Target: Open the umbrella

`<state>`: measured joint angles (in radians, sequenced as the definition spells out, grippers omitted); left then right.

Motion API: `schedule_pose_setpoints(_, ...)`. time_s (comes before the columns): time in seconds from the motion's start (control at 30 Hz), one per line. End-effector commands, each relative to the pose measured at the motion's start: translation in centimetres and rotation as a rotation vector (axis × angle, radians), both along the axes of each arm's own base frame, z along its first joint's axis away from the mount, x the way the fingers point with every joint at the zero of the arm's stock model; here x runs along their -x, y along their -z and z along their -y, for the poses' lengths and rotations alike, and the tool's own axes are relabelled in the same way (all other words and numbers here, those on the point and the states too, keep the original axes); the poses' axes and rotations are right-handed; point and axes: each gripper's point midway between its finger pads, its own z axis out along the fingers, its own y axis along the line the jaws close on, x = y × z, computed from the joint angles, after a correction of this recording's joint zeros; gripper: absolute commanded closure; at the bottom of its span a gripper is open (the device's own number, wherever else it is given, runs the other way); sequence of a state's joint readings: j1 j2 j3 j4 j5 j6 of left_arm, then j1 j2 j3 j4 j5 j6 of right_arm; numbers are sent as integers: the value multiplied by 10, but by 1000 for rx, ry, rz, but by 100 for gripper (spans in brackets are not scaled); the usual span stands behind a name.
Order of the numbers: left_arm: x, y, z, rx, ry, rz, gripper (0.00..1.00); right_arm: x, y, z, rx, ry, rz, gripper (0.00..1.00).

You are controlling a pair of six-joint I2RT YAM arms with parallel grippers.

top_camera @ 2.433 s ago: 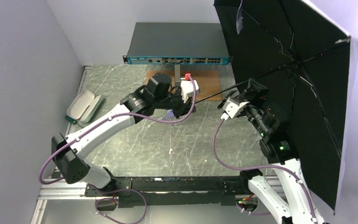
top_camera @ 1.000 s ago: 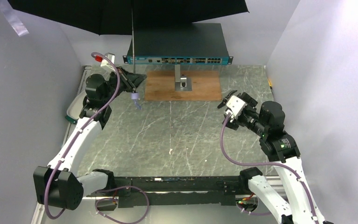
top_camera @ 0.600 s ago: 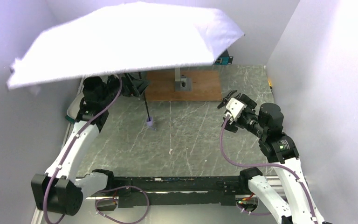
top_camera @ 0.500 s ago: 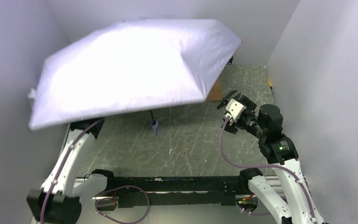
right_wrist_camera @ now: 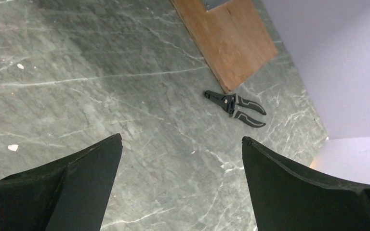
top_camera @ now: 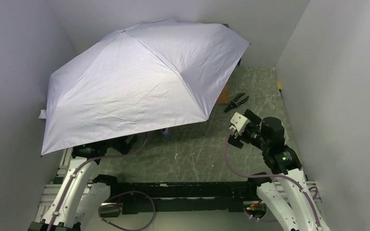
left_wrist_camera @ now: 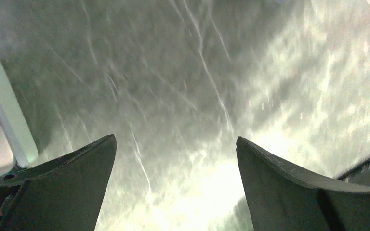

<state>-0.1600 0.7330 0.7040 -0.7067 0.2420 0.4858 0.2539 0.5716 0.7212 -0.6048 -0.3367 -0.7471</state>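
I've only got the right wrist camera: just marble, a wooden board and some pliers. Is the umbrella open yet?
Observer: Yes. From the top camera the umbrella is fully spread, pale side up, covering the left and back of the table.
Operator: Does the left gripper have hold of it?
Observer: No. On its own wrist camera the left gripper stands wide open, with only bare marble between its fingers.
Operator: Anything close to it?
Observer: A pale case shows at the left edge of that view.
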Motion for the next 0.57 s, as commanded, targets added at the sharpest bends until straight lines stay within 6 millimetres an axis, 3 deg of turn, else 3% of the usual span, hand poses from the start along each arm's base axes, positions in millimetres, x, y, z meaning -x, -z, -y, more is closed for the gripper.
schedule_pose_setpoints(0.0,43,15,-23,-183,102,-42,0,0,7,7,-8,49,-4,3)
schedule_pose_setpoints(0.27,64,9,-70,-316,-118,65,0,1,20,25,-21,174,10,0)
schedule_pose_setpoints(0.53,69,-10,-102,-403,-278,171,0,5,3,30,-69,218,64,0)
